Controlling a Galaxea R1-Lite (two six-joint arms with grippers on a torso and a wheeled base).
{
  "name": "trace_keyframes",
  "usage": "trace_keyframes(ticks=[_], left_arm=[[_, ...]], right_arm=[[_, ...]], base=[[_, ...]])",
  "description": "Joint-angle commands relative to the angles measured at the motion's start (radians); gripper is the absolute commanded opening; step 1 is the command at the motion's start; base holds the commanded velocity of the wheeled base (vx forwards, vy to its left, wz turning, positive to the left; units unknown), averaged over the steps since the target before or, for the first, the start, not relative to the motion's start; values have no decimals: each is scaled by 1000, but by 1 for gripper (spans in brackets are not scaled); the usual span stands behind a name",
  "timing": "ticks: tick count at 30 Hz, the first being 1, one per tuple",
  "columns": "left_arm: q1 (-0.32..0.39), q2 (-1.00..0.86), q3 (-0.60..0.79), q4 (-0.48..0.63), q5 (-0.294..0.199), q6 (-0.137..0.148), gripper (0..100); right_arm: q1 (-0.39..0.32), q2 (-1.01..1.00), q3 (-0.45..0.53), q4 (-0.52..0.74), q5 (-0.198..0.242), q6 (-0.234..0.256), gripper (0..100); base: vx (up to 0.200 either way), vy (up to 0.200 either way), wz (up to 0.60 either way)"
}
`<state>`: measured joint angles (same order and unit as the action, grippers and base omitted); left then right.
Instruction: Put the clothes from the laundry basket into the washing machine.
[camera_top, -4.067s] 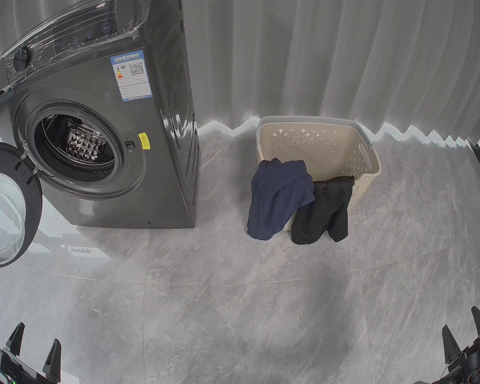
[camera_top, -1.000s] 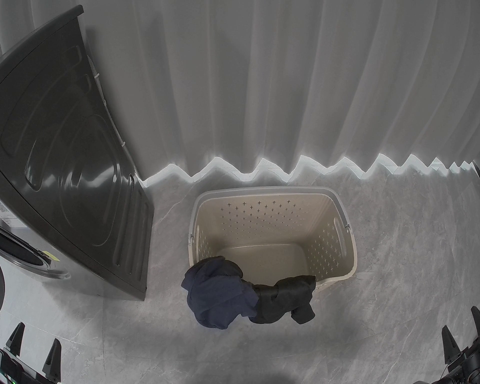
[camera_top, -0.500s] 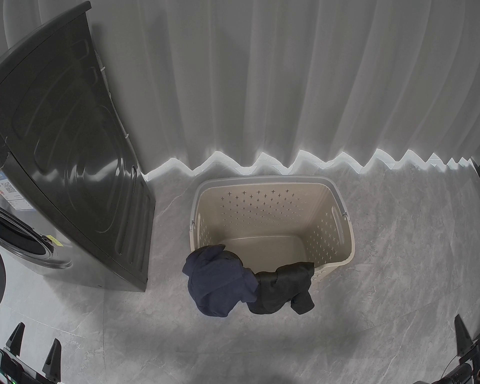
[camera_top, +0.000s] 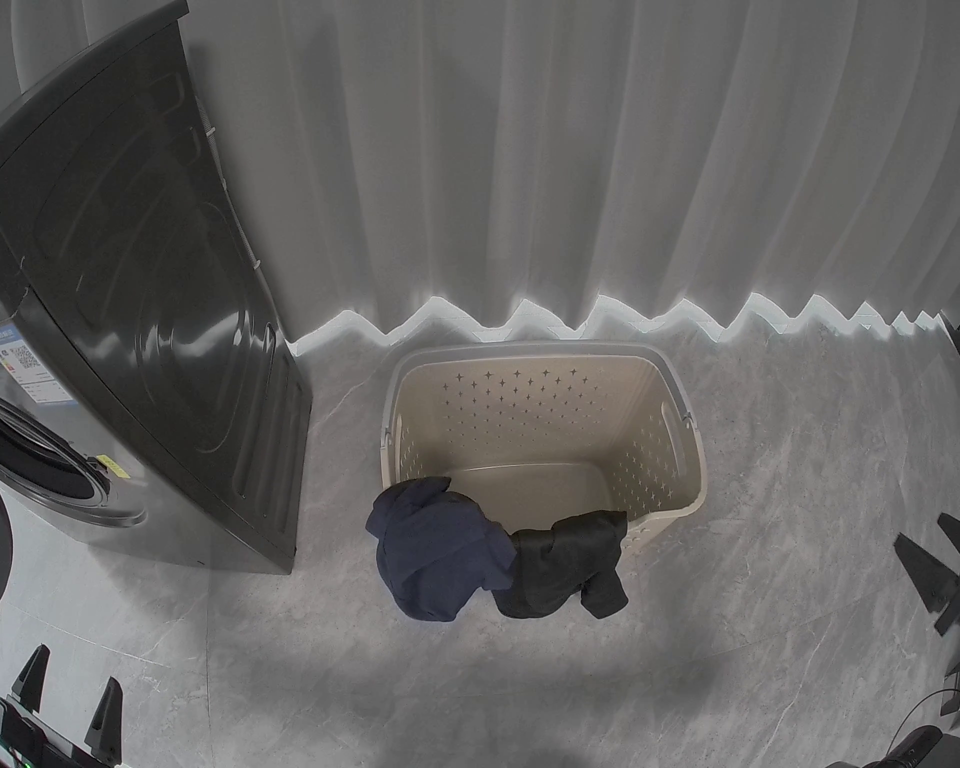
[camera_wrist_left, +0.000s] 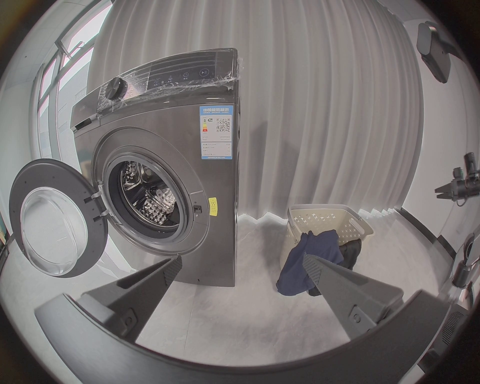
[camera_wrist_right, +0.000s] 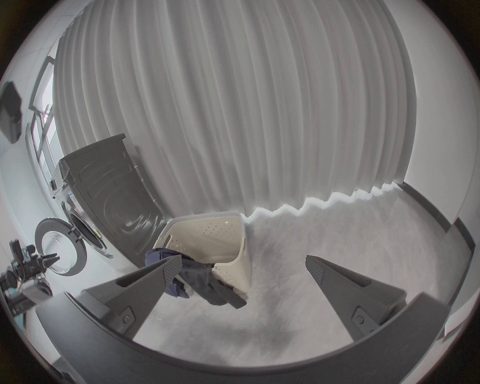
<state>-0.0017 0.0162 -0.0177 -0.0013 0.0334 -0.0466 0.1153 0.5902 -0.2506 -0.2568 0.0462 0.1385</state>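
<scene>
Over the near rim of the laundry basket (camera_top: 545, 355) hung a navy garment (camera_top: 440, 550) and a black garment (camera_top: 560, 570) — neither loaded yet. The washing machine (camera_wrist_left: 220, 200) stood open-doored, the left gripper (camera_wrist_left: 241, 260) and right gripper (camera_wrist_right: 242, 260) low, jaws wide, empty.

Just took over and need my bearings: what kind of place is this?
Probably a laundry corner of a home, or a mock-up of one: a front-loading washing machine with its door open, a laundry basket with clothes draped over its rim, and a floor-length curtain behind.
</scene>
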Motion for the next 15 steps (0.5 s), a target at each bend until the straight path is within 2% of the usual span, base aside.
trace_keyframes(ticks=[1, 5, 7, 11, 15], left_arm=[[0, -13, 16, 0, 0, 1, 100], [0, -13, 16, 0, 0, -1, 100], [0, -13, 16, 0, 0, -1, 100], [0, -13, 16, 0, 0, -1, 100], [0, -13, 16, 1, 0, -1, 100]], right_arm=[[172, 721, -62, -449, 6, 113, 100], [191, 890, -95, -581, -5, 110, 100], [213, 918, -102, -585, -11, 110, 100], [308, 990, -121, -587, -75, 112, 100], [340, 1057, -159, -587, -89, 116, 100]], base=[[0, 0, 0], [0, 0, 0], [0, 0, 0], [0, 0, 0], [0, 0, 0]])
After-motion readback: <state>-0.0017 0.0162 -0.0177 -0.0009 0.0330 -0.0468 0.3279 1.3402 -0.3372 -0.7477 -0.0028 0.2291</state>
